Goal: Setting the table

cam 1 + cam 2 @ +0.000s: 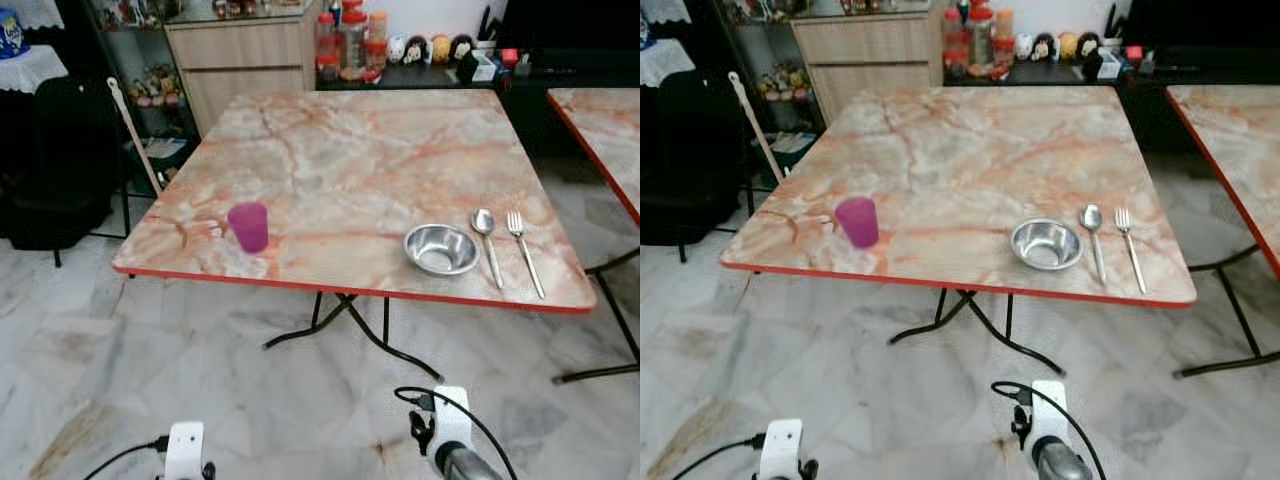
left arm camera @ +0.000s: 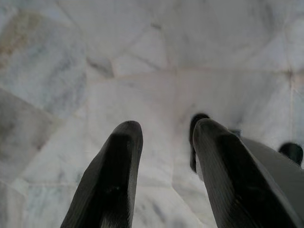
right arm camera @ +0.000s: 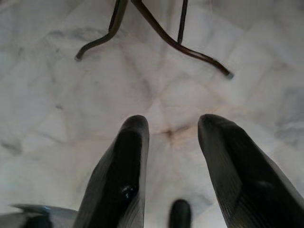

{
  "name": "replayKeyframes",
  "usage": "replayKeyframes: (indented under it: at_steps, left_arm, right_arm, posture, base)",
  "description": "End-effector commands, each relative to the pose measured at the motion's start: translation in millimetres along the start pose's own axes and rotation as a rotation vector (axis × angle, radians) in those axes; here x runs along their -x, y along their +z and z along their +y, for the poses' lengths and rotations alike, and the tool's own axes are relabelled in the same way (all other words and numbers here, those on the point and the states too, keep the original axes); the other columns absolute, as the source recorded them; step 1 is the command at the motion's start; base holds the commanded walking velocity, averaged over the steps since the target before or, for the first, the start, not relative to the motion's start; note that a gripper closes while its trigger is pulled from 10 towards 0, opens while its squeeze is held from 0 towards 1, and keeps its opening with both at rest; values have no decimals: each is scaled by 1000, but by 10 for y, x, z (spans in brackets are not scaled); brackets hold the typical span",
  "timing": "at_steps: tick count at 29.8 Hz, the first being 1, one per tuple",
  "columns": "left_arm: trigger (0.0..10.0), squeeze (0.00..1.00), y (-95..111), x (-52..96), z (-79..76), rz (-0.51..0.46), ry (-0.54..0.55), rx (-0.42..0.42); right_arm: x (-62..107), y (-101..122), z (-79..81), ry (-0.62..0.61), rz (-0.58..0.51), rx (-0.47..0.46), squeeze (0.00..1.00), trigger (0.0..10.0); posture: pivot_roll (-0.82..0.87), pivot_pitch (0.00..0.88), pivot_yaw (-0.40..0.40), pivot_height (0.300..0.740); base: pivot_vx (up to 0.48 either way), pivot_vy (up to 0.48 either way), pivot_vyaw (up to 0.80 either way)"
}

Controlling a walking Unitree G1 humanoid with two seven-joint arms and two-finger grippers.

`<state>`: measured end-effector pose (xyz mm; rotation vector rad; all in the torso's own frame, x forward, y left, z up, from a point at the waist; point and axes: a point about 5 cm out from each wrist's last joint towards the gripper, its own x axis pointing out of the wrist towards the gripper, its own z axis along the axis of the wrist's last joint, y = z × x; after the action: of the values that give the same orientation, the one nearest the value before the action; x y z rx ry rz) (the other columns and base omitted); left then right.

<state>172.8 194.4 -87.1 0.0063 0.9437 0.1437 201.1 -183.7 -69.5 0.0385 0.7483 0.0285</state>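
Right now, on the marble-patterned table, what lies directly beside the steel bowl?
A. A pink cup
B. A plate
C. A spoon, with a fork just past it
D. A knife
C. The spoon lies just to the right of the steel bowl, with the fork on the spoon's far side, all near the front edge of the table. The pink cup stands apart, toward the table's left corner.

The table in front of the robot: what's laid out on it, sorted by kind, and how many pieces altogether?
Cups: 1, a purple cup near the table's front left corner.
Bowls: 1, a metal bowl near the front right.
Spoons: 1, a spoon right of the bowl.
Forks: 1, a fork right of the spoon.
Total: 4
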Motion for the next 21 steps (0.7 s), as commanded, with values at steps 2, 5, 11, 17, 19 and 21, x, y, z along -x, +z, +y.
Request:
replayKeyframes:
  at_steps: [2,5,11,17,19,21]
  left_arm:
    - [10000,0,-69,13,54,26,15,-10]
    - [10000,0,-79,16,62,30,18,-8]
    - [10000,0,-81,16,69,32,20,-10]
    - [10000,0,-30,4,58,24,14,-31]
    - [10000,0,-15,1,48,19,8,-43]
    - [10000,0,-13,0,47,18,8,-44]
  right_arm:
    - [-11,156,34,59,-107,36,0,10000]
    - [-16,267,42,88,-169,82,0,10000]
    - [-24,436,62,114,-258,91,0,10000]
    - [-38,1227,609,344,-569,134,1000,10000]
    - [6,1451,788,409,-654,149,1000,10000]
    - [67,1629,955,474,-725,169,1000,10000]
  posture:
    - [45,0,52,740]
    - [36,1,55,740]
    - [33,2,57,740]
    - [40,0,64,740]
    - [47,0,63,740]
    - [52,0,60,740]
  base:
    - [0,0,0]
    - [0,0,0]
    - [0,0,0]
    - [0,0,0]
    - [0,0,0]
    - [0,0,0]
